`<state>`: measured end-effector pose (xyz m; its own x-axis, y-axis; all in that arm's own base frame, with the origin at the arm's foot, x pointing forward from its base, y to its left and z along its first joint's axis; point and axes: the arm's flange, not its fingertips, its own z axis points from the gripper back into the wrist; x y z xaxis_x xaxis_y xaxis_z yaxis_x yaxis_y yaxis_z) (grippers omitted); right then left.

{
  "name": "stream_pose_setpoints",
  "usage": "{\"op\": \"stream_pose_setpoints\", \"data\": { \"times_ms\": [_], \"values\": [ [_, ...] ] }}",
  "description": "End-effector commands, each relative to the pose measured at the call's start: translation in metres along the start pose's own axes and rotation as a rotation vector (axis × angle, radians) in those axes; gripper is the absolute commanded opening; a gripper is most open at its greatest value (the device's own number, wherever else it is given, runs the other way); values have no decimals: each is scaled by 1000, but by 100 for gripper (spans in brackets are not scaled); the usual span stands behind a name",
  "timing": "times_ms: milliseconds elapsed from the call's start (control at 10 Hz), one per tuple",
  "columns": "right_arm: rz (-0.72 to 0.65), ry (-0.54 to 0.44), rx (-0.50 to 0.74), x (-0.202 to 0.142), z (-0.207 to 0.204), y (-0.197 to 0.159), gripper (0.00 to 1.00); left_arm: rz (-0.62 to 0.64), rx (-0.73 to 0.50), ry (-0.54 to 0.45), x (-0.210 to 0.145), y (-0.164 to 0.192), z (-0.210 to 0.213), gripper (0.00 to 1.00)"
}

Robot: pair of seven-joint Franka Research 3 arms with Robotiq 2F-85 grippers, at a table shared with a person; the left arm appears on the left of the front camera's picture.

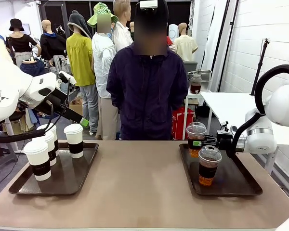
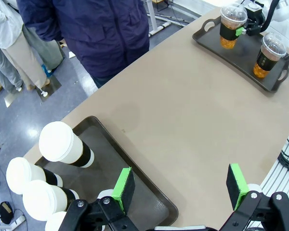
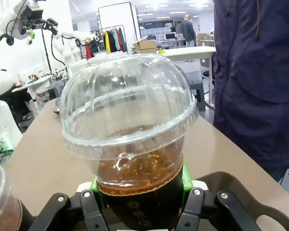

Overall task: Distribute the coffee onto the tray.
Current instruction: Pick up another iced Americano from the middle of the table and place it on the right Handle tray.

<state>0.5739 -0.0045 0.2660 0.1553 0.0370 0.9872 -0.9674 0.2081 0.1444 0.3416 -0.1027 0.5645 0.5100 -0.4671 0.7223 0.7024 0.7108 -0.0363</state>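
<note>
The right hand (image 1: 205,141) is clamping an upright dome cup (image 1: 196,138) at the far end of the right tray (image 1: 241,185). The left hand (image 2: 180,188), fingers apart, is hovering beside the paper cups (image 2: 65,146).

A person in a dark navy jacket (image 1: 147,91) is standing at the far edge of the tan worktop (image 1: 139,183), facing across it. Two dark brown trays are sitting on it, the left tray (image 1: 67,185) and the right tray (image 1: 241,185) lying well apart toward opposite ends. Behind the right tray, a white table (image 1: 231,103) is standing by the white brick wall (image 1: 269,43). A red bag (image 1: 182,122) is sitting on the floor beyond.
</note>
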Motion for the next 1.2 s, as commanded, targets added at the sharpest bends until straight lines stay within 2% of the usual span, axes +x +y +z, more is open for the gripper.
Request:
{"op": "stream_pose_setpoints", "data": {
  "times_ms": [0, 1100],
  "values": [
    [38, -79, -16, -2, 0, 4, 65, 3, -8, -3, -1, 2, 0, 100],
    [16, -103, -79, -29, 3, -14, 65, 3, -8, -3, -1, 2, 0, 100]
  ]
}}
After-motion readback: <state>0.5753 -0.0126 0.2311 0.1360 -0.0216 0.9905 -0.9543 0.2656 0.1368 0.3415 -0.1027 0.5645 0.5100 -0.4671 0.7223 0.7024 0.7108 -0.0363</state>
